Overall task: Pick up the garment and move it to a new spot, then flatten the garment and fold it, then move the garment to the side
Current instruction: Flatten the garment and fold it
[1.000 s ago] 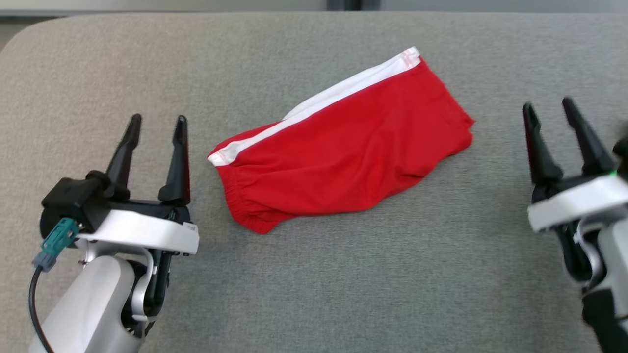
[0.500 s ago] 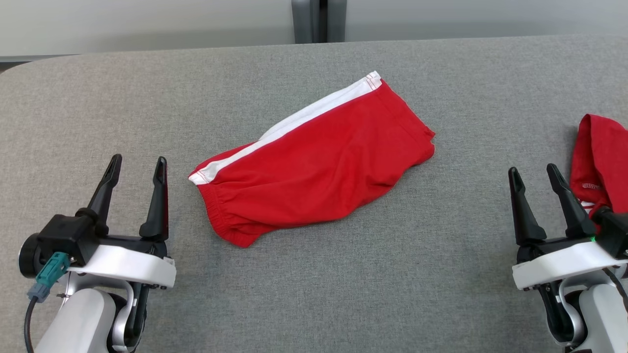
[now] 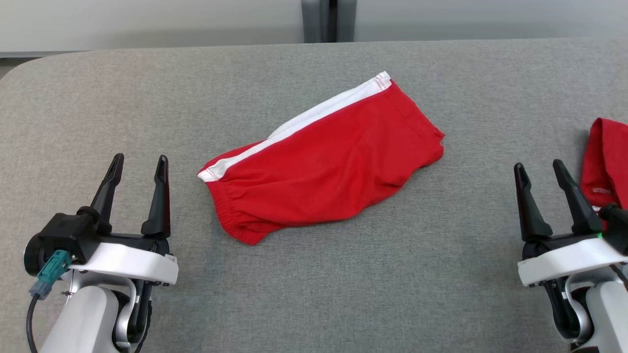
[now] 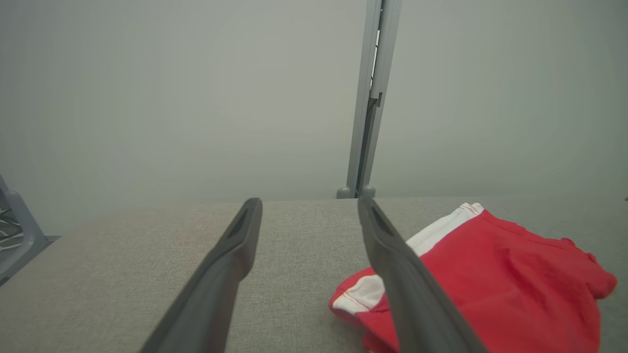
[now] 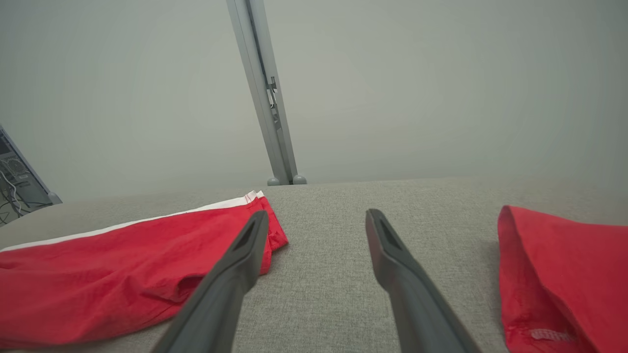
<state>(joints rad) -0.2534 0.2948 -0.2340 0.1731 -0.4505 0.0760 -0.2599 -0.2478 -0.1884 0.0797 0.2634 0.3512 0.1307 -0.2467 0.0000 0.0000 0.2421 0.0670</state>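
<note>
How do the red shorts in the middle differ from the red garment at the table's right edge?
The shorts lie mid-table, fully seen; the edge garment is partly out of frame. The shorts carry a white stripe; the edge garment shows a small label. Both are red, lying on the grey table.

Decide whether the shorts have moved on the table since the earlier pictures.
No. The shorts lie the same way, their white-striped corner as far right of the grey post behind the table as before; the camera shifted.

even, soft overhead light; faint shadows; head view sharp; wrist views hazy, bg washed out, fingers blurred.
</note>
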